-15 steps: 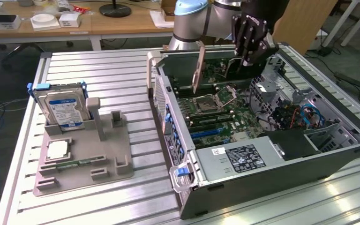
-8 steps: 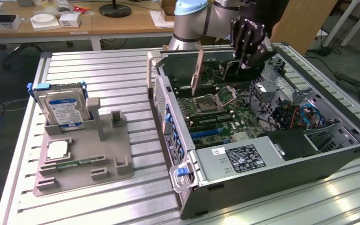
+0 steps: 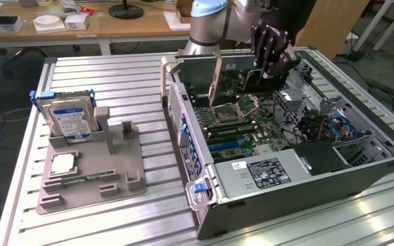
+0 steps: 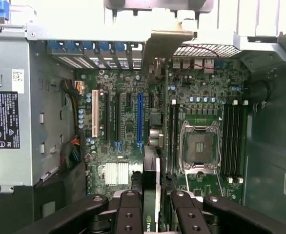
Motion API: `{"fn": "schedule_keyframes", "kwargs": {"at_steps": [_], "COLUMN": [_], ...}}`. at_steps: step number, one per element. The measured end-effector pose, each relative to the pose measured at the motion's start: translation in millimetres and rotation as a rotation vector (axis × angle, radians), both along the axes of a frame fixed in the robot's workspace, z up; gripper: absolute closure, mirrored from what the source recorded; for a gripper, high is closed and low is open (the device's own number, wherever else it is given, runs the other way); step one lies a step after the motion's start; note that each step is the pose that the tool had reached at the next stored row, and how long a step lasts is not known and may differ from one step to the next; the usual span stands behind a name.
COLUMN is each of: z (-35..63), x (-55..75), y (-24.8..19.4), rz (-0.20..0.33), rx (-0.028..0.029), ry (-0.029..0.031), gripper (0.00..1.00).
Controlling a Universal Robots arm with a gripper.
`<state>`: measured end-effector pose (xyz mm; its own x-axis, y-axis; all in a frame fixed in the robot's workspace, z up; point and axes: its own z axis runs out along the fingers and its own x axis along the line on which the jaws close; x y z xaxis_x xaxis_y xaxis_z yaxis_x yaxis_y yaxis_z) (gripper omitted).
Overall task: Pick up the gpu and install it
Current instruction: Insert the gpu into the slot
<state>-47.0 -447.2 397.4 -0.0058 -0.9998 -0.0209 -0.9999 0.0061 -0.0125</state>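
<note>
While in claw (image 4: 155,210) — gpu (image 4: 152,170) edge-down, bracket (image 4: 165,46) rearward

My arm (image 3: 207,32): silver-grey tube, pale blue joint cap.
My end effector (image 4: 158,217): black linked bars, round screws along my fingers (image 4: 129,217).

An open computer case (image 3: 307,200) lies on its side on a table (image 3: 115,77), toward the exterior view's right. A parts stand (image 3: 87,189) sits to its left, with a hard drive (image 3: 67,118) upright at the stand's far end. Over the far end of the case, the gpu (image 3: 217,82) hangs edge-down in the gripper (image 3: 272,51) above the motherboard (image 3: 252,123). A power supply (image 3: 262,171) sits in the case's near end.
</note>
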Motion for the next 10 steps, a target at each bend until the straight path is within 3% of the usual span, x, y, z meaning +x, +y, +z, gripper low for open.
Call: {"fn": "schedule_keyframes", "kwargs": {"at_steps": [4,10], "z": [-2.6,-7.8], "x": [0.0,0.0], "y": [0.0,0.0], "rz": [0.0,0.0], "rx": [-0.0034,-0.0034], "ry": [0.0007,0.0012], "gripper": [0.73,0.73]}}
